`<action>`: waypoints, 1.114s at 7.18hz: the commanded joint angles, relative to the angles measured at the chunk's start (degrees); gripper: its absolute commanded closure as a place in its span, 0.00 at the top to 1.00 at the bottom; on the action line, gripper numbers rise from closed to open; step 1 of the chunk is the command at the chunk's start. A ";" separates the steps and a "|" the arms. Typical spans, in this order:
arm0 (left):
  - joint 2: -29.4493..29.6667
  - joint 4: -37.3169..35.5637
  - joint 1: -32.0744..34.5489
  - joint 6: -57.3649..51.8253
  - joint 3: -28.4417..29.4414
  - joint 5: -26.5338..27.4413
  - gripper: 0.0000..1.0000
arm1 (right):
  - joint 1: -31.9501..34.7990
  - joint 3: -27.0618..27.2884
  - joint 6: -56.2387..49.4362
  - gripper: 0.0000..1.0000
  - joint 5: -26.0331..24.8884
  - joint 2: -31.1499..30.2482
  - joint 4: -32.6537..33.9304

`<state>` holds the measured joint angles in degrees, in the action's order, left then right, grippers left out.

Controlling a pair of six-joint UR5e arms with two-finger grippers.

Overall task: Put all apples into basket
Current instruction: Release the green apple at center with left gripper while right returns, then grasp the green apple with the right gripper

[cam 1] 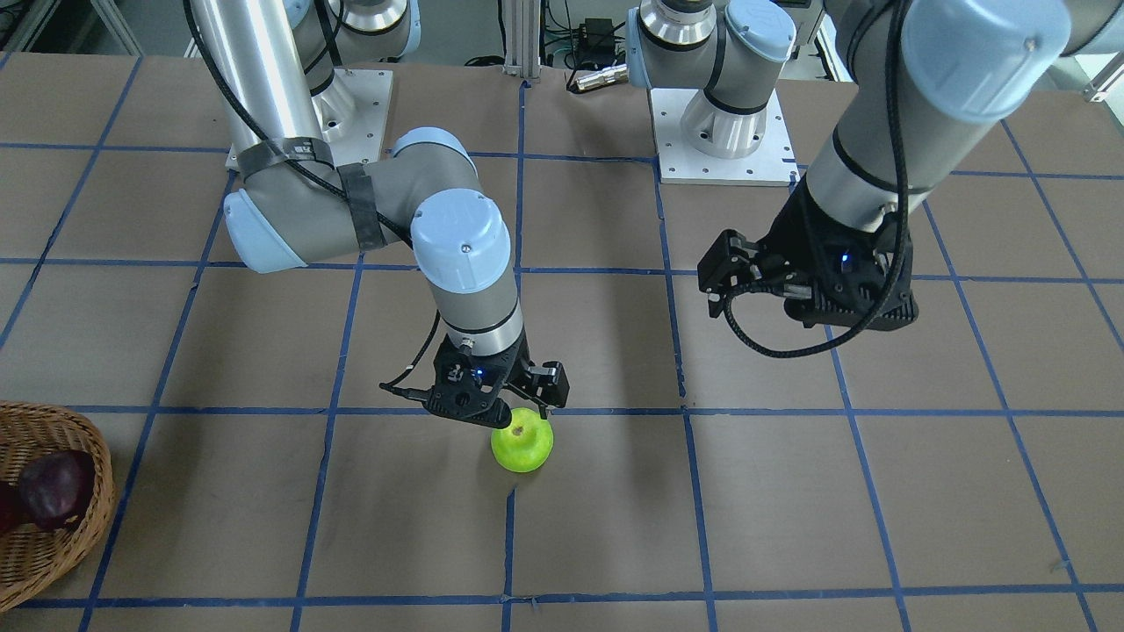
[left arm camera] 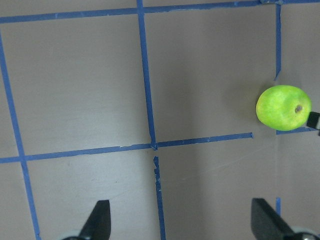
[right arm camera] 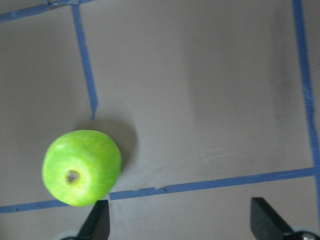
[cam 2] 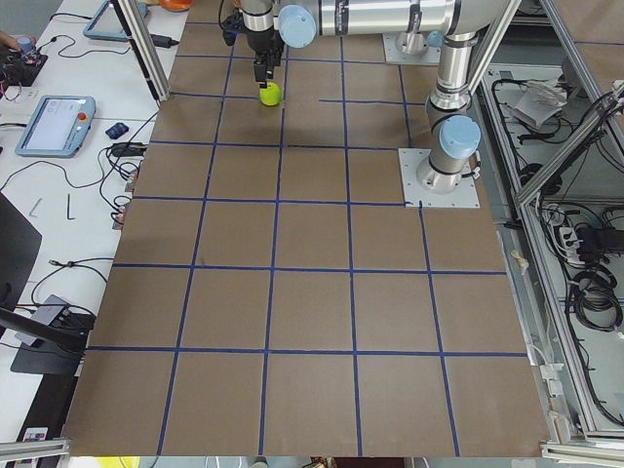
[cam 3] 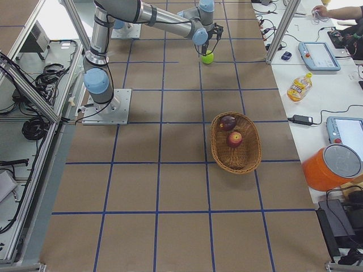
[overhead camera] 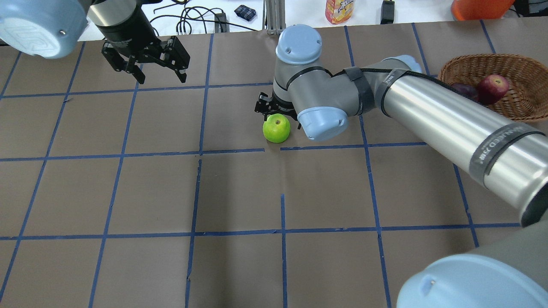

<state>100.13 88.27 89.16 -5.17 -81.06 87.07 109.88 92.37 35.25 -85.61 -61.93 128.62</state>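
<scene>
The lime green apple (cam 1: 522, 445) lies on the table near the middle; it also shows in the overhead view (overhead camera: 276, 128). My right gripper (cam 1: 514, 412) hangs open just above and beside it. In the right wrist view the apple (right arm camera: 81, 167) sits by the left fingertip (right arm camera: 97, 220), off centre between the open jaws. My left gripper (overhead camera: 158, 77) is open and empty, raised well to the side; its wrist view sees the apple (left arm camera: 283, 106) far off. The wicker basket (overhead camera: 454, 68) holds the red apple (overhead camera: 493, 87) and the maroon apple (overhead camera: 464, 90).
The basket (cam 1: 97, 456) stands on the table on my right. The arms' mounting plates (cam 1: 724, 132) lie at the robot's edge of the table. A bottle (overhead camera: 336, 10) and an orange container (overhead camera: 479, 6) stand beyond the far edge. Blue tape lines grid the brown surface.
</scene>
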 commanded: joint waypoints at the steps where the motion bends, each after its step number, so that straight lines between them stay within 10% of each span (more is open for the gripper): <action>1: -1.96 1.03 0.05 -0.10 -0.50 2.83 1.00 | 1.03 0.27 0.53 1.00 -1.65 1.28 1.37; 5: 0.05 1.12 -0.48 -0.36 0.80 4.50 1.00 | 1.03 0.88 -5.70 0.94 -2.72 6.64 10.60; 6: -0.03 1.12 -0.13 -0.37 0.73 5.47 1.00 | 1.03 1.58 -5.98 0.44 -2.72 6.64 10.43; 7: -0.20 1.12 -0.22 -0.54 0.21 5.48 1.00 | 1.03 1.07 -5.90 0.19 -2.29 6.30 10.08; 8: -0.12 1.12 -0.22 -0.63 0.20 5.48 1.00 | 0.16 0.45 -5.90 0.18 -1.85 4.81 9.29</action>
<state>99.96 89.39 88.95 -5.67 -80.73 92.40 110.71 93.39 29.44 -87.92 -55.85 138.59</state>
